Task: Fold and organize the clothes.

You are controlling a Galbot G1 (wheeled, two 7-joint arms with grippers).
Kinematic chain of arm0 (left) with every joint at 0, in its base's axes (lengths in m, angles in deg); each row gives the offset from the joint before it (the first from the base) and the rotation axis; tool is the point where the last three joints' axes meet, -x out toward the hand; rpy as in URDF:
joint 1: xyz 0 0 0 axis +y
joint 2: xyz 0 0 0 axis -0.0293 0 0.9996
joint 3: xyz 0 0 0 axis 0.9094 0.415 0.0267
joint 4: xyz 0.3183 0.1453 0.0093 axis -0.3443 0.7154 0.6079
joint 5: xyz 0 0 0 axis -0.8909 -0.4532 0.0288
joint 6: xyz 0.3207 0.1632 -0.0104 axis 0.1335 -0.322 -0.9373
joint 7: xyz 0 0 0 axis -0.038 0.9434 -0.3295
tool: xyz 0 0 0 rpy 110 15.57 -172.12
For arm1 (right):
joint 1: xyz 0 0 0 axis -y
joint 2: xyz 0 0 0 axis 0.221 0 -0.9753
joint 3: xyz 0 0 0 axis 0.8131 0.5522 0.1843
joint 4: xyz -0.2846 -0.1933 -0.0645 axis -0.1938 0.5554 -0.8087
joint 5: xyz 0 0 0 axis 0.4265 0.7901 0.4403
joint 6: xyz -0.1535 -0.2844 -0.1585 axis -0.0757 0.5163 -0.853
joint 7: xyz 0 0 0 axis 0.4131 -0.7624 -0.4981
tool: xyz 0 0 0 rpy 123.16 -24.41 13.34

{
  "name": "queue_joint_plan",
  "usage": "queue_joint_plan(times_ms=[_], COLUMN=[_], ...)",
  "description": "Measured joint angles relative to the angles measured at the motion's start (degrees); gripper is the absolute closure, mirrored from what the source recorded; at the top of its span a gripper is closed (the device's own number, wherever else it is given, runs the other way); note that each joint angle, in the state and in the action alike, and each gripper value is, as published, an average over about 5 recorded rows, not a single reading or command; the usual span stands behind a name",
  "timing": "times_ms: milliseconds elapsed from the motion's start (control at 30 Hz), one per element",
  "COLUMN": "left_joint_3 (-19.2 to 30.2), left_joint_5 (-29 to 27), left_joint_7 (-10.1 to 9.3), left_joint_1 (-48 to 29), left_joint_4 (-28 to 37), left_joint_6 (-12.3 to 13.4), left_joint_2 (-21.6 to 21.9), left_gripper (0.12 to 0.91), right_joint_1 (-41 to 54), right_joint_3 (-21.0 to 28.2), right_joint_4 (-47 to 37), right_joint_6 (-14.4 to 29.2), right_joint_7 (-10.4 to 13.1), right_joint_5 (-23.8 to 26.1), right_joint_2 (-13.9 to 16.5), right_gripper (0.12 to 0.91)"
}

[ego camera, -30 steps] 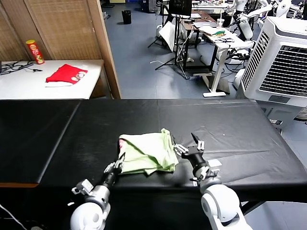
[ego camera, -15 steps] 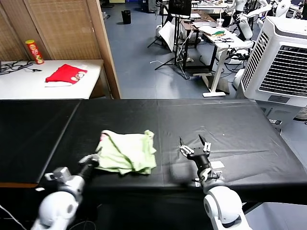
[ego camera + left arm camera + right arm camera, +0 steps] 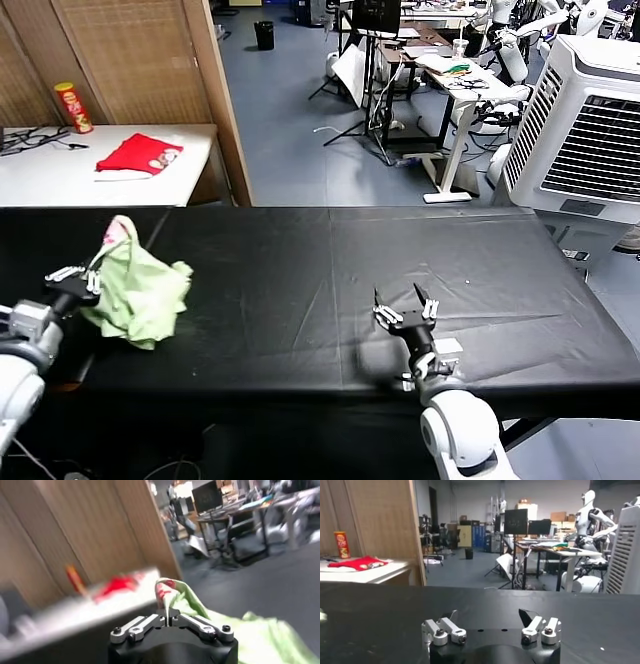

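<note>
One garment concerns us: the T-shirt (image 3: 138, 285), bunched and hanging at the table's (image 3: 300, 270) far left, pinched in the left gripper (image 3: 72, 283) and clear of the cloth. We find the right gripper (image 3: 404, 310) spread, idle, well apart rightward. We judge the left arm alone placed to lay it down.

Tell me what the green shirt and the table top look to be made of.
Shirt: soft, matte knit cloth, likely cotton; it hangs crumpled and limp from the shut left hand. Table top: a thin black sheet, perhaps vinyl or coated fabric, with a faint sheen and long creases; the exact material is unclear.
</note>
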Motion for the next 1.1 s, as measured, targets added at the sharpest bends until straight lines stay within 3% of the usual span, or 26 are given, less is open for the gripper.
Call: queue_joint_plan(times_ms=[167, 400, 500, 600, 800, 967, 1100], left_joint_3=[5.73, 20.55, 26.49, 31.16, 35.0, 33.98, 31.69], left_joint_5=[-2.44, -0.7, -2.2, -4.79, -11.09, -12.02, -11.61], left_joint_7=[-2.51, -6.31, -6.02, -4.3, -0.24, 2.97, 3.69], left_joint_1=[0.55, -2.84, -4.82, -5.62, -5.25, -3.61, -2.02], left_joint_4=[-5.77, -9.25, -8.69, -8.09, -8.18, -9.7, -11.43], left_joint_6=[-1.89, -3.68, -3.72, -3.91, -2.64, -0.58, 0.27], left_joint_2=[-3.48, -11.44, -15.51, -19.28, -22.22, -21.73, -20.66], left_gripper=[0.883, 0.883, 0.883, 0.857, 0.569, 0.308, 0.238], right_joint_1=[-1.0, -1.91, -2.12, -2.53, -3.2, -1.82, 0.48], right_joint_3=[-0.84, -1.02, -0.77, -0.01, 2.72, 5.43, 7.63], right_joint_4=[0.32, 0.29, 0.02, -0.01, 0.81, 0.32, -1.42], right_joint_6=[0.24, 0.29, 0.22, -0.17, -3.81, -8.11, -10.63], right_joint_7=[-0.21, -0.88, -1.35, -2.11, -3.78, -2.43, -0.34], right_joint_5=[0.04, -0.58, -0.9, -1.04, -5.17, -12.43, -19.55], right_joint_2=[0.19, 0.05, 0.36, 1.05, 2.89, 3.28, 2.25], right_gripper=[0.227, 0.227, 0.227, 0.227, 0.227, 0.227, 0.227])
